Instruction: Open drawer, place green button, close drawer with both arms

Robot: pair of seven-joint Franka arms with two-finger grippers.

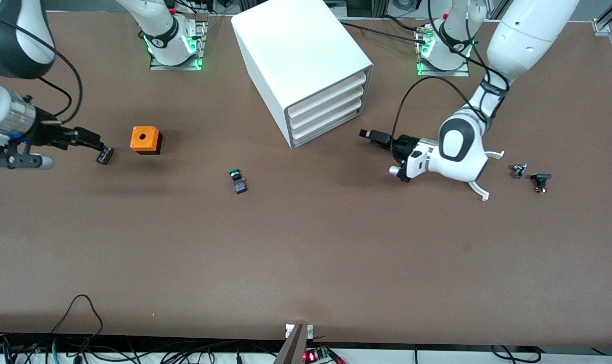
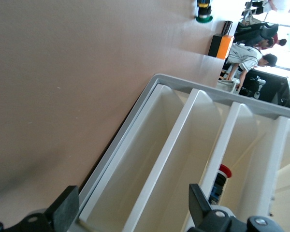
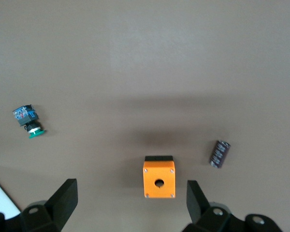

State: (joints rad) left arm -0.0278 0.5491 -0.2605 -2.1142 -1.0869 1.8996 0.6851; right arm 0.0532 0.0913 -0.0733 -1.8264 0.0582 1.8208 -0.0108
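Nearest the front camera, the green-capped push-button (image 1: 238,181) lies on its side on the bench (image 1: 306,263), well apart from both sets of jaws and nearer that camera than the cabinet (image 1: 306,71).

All 4 drawers look closed. The lowest drawer (image 1: 331,132) is the target, and the left gripper (image 1: 367,135) hangs level with its front lip, jaws spread wide and holding nothing. In the left wrist view the drawer fronts (image 2: 150,193) fill the gap between the jaws.

The right gripper (image 1: 91,139) is moving over the bench beside a small dark cylinder (image 1: 104,154), jaws wide and empty, with the orange cube (image 1: 145,140) just past them.

Risks as I judge them: the left jaws could hook the second drawer instead of the lowest, or drag the whole cabinet. The right jaws could take the cylinder or cube for the button.
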